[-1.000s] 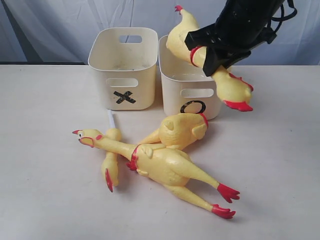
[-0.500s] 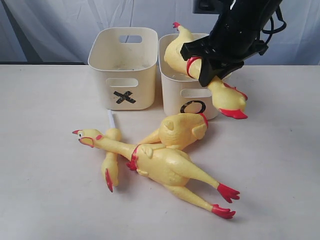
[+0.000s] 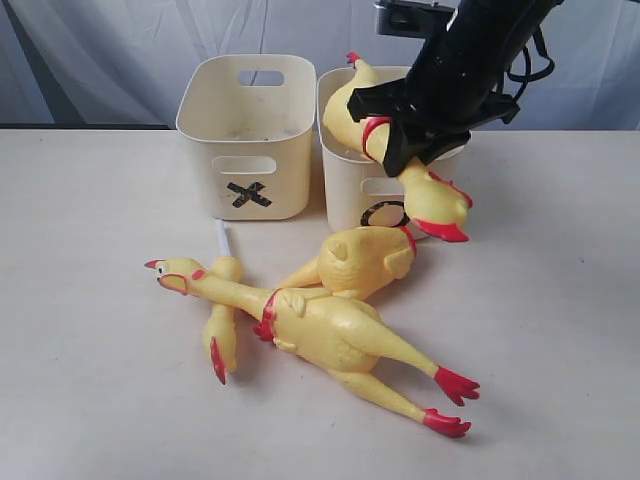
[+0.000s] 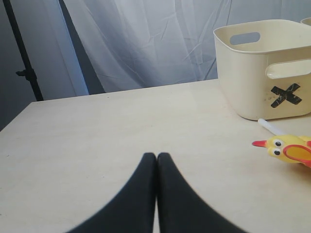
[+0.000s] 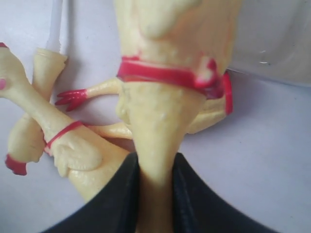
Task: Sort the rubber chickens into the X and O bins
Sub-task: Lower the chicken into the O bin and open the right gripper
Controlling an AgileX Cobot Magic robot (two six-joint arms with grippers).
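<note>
My right gripper [image 3: 400, 140] is shut on the neck of a whole yellow rubber chicken [image 3: 347, 105]. Its body hangs over the O bin [image 3: 345, 180] and its head [image 3: 435, 207] dangles in front of the bin's O mark. In the right wrist view the neck [image 5: 158, 131] sits pinched between the black fingers [image 5: 127, 177]. On the table lie a second whole chicken [image 3: 325, 330], a headless body [image 3: 365, 260] and a head-and-neck piece [image 3: 222, 325]. The X bin [image 3: 250, 130] stands left of the O bin. My left gripper [image 4: 156, 156] is shut on nothing, high over bare table.
A white stick [image 3: 224, 240] lies in front of the X bin, by the lying chicken's head [image 4: 284, 148]. A pale curtain hangs behind the table. Bare tabletop [image 3: 90, 250] stretches to the left and to the right [image 3: 560, 300] of the toys.
My right gripper has carried the held chicken leftward and a little lower. Its body is now over the O bin and its head covers part of the O mark.
</note>
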